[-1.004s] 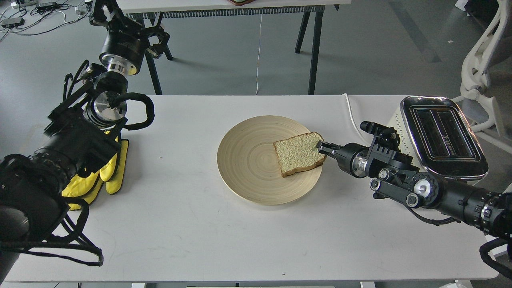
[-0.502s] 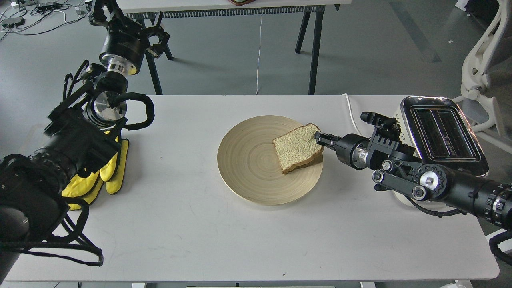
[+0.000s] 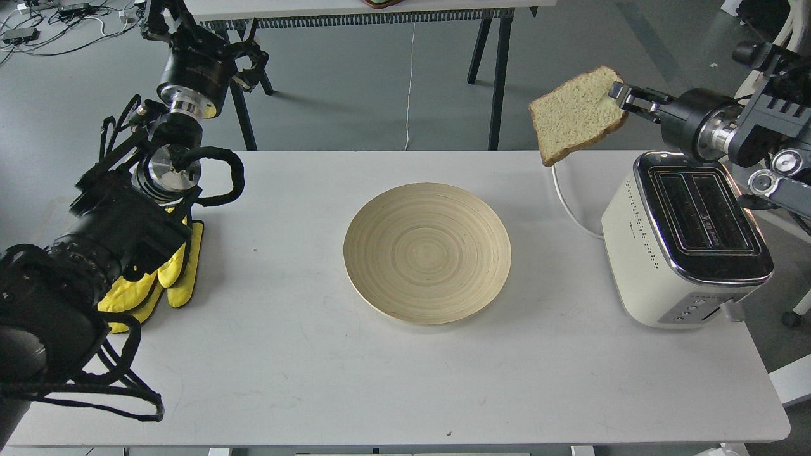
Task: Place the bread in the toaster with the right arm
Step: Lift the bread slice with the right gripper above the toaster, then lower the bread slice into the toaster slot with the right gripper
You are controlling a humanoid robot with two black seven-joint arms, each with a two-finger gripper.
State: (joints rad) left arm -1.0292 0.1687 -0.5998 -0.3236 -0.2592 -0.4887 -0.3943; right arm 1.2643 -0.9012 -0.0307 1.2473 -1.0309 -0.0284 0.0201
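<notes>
My right gripper is shut on the right edge of the bread, a pale slice with a brown crust. It holds the slice high in the air, up and to the left of the toaster. The cream-white toaster stands at the table's right end, with its chrome top and two black slots facing up. My left gripper is at the top left, beyond the table's far edge; its fingers are too dark and tangled to tell apart.
A round wooden plate lies in the middle of the white table. Yellow gloves lie at the left by my left arm. The toaster's white cord runs over the table. A white chair stands at the far right.
My right gripper has lifted the bread off the plate and carried it up and to the right, above the toaster's far left side. The left arm has not moved.
</notes>
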